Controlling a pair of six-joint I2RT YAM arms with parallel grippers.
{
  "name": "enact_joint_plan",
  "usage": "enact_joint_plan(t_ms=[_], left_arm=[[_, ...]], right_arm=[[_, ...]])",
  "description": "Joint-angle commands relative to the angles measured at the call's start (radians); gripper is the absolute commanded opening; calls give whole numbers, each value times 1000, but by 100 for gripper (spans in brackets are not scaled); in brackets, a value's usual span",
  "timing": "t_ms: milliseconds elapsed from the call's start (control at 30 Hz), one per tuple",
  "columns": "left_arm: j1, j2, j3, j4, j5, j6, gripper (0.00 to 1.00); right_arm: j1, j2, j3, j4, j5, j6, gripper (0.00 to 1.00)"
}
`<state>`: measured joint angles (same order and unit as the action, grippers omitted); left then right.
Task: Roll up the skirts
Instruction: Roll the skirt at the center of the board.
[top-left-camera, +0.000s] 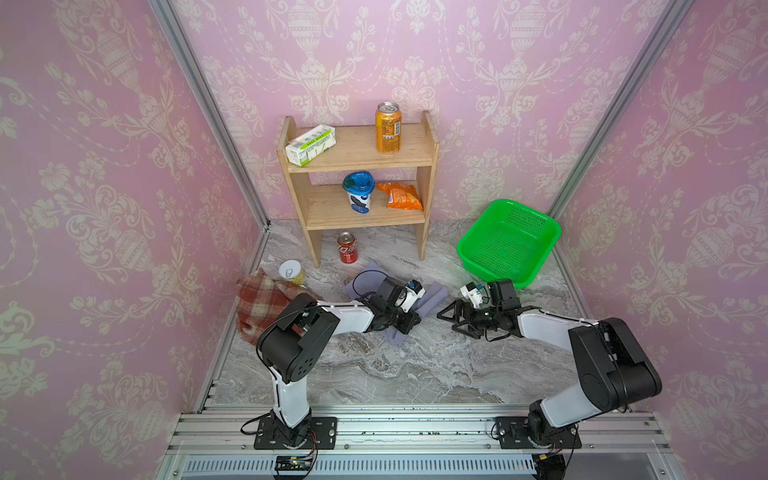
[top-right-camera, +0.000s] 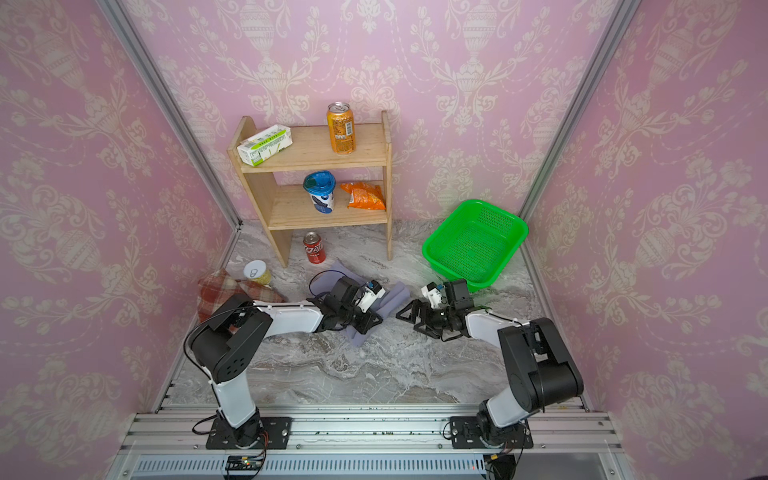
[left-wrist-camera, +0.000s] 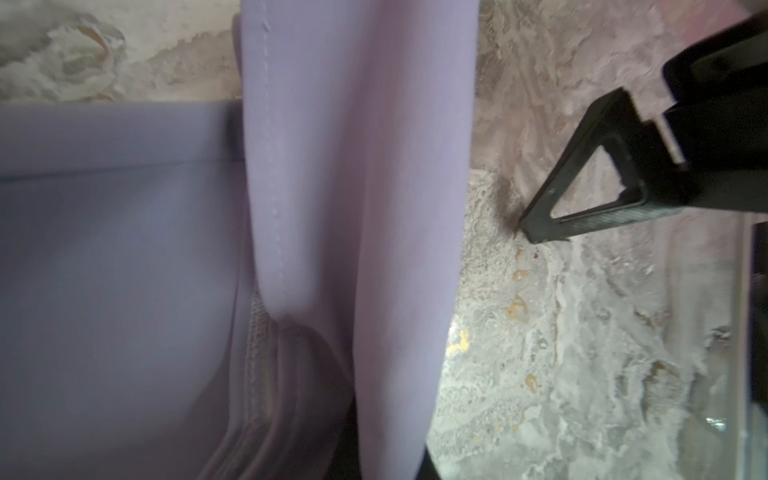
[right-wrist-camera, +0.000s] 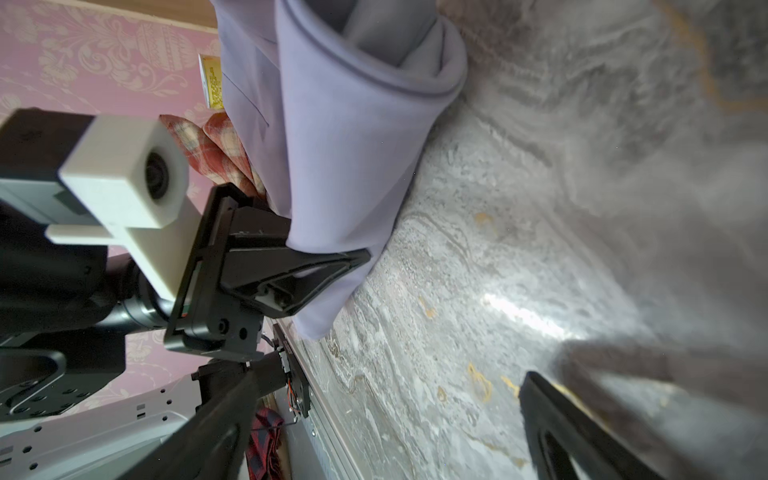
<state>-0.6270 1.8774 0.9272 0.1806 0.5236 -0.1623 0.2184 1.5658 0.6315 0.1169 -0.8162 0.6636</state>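
Gripping lavender skirt (top-left-camera: 435, 296) edge: left gripper (right-wrist-camera: 355, 259), jaws clamped | right gripper (top-left-camera: 448, 322): jaws spread wide, empty, just beside that skirt | lavender skirt: partly rolled, middle of table (top-left-camera: 415, 374) | plaid skirt (top-left-camera: 259, 305): crumpled at table's left edge

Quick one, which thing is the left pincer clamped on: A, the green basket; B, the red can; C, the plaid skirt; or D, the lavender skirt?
D: in the right wrist view the left pincer is shut on a fold of the lavender skirt, and touches none of the other three things.
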Motion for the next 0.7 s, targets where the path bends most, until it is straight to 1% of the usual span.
enact_joint_plan(t_ms=[0, 167, 267, 400, 467, 567, 633, 667], left_arm=[[29, 44, 21, 141, 252, -152, 0], [64, 99, 29, 307, 359, -266, 1], [78, 142, 49, 396, 429, -347, 2], [87, 196, 61, 525, 481, -453, 2], [100, 233, 51, 652, 501, -543, 2], [117, 289, 42, 844, 532, -695, 3], [121, 311, 42, 895, 549, -736, 4], [120, 314, 39, 892, 550, -733, 4]], right_arm=[[7, 55, 13, 167, -9, 80, 99], [39, 150, 73, 208, 14, 106, 93], [42, 195, 99, 231, 30, 118, 91], [42, 249, 122, 282, 44, 147, 88], [42, 277, 129, 309, 49, 166, 83], [42, 308, 133, 344, 58, 186, 72], [42, 325, 138, 358, 66, 193, 67], [42, 334, 144, 363, 70, 195, 64]])
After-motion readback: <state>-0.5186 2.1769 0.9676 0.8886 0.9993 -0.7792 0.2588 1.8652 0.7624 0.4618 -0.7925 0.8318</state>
